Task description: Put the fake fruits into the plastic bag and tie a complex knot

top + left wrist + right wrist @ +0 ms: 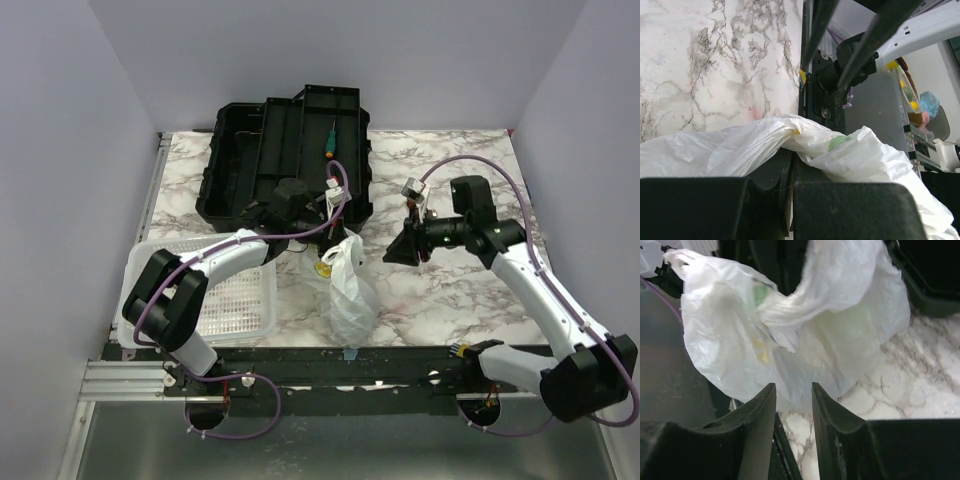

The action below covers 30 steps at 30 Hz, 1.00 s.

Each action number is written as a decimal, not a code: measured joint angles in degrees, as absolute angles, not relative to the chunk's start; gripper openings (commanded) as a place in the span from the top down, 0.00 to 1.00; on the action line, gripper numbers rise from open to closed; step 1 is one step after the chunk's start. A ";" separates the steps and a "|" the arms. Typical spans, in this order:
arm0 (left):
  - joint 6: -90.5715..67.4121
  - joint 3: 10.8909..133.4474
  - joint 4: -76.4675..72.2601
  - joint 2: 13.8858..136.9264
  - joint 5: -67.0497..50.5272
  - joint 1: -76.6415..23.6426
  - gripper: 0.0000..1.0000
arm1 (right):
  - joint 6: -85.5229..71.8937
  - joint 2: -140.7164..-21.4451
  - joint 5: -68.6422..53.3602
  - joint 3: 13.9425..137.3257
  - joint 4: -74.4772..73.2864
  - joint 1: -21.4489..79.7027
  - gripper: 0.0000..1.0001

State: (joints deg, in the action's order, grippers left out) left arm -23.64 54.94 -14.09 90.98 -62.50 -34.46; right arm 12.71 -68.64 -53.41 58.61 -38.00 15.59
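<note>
We are clamping our left gripper on the twisted neck of the plastic bag, likely the surest hold on such limp, slippery film. It is slumping on the counter, with our right gripper hovering parted and empty.

2 dark fingers of the right gripper are seen at the bottom edge, parted by a narrow gap with nothing held between them. Beyond the tips, the upper half is filled by the white plastic bag, across which a twisted neck is drawn. Green and yellow tints are shown through the film. The marbled table is exposed at the right.
</note>
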 measured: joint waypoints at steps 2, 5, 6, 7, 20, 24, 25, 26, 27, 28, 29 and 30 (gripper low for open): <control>-23.99 54.94 -14.09 90.98 -62.57 -34.48 1.00 | 11.35 -65.36 -51.03 56.69 -33.95 18.26 0.63; -24.60 54.94 -14.06 90.98 -62.61 -34.54 1.00 | 10.00 -62.92 -47.24 54.33 -27.75 22.20 0.63; -24.71 54.94 -14.06 90.98 -62.61 -34.63 1.00 | 9.78 -62.72 -46.09 53.49 -26.06 23.31 0.63; -24.86 54.94 -14.04 90.98 -62.63 -34.63 1.00 | 9.52 -62.74 -45.08 52.77 -24.73 24.21 0.63; -25.26 54.94 -14.06 90.98 -62.61 -35.40 1.00 | 8.32 -64.62 -40.64 50.26 -17.19 28.01 0.61; -25.41 54.96 -14.04 91.00 -62.59 -35.48 1.00 | 7.97 -65.39 -40.38 50.26 -16.03 28.95 0.59; -25.41 54.96 -14.04 91.00 -62.61 -35.48 1.00 | 7.95 -65.58 -40.36 50.26 -15.90 29.04 0.58; -25.41 54.96 -14.04 91.05 -62.59 -35.48 1.00 | 7.92 -65.73 -40.36 50.26 -15.86 29.08 0.57; -25.43 54.96 -14.02 91.11 -62.59 -35.48 1.00 | 7.95 -65.84 -40.34 50.26 -15.86 29.10 0.55; -25.43 54.96 -14.02 91.22 -62.61 -35.48 1.00 | 7.97 -65.91 -40.34 50.26 -15.86 29.12 0.54; -25.50 55.00 -14.02 91.33 -62.61 -35.48 1.00 | 7.97 -65.93 -40.36 50.26 -15.92 29.17 0.53; -25.56 55.09 -14.02 91.44 -62.59 -35.48 1.00 | 7.95 -65.93 -40.36 50.26 -15.97 29.19 0.52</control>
State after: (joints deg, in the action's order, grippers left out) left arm -25.56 55.09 -14.02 91.44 -62.59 -35.48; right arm 7.94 -65.93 -40.36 50.26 -15.97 29.19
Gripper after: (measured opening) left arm 0.012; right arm 0.453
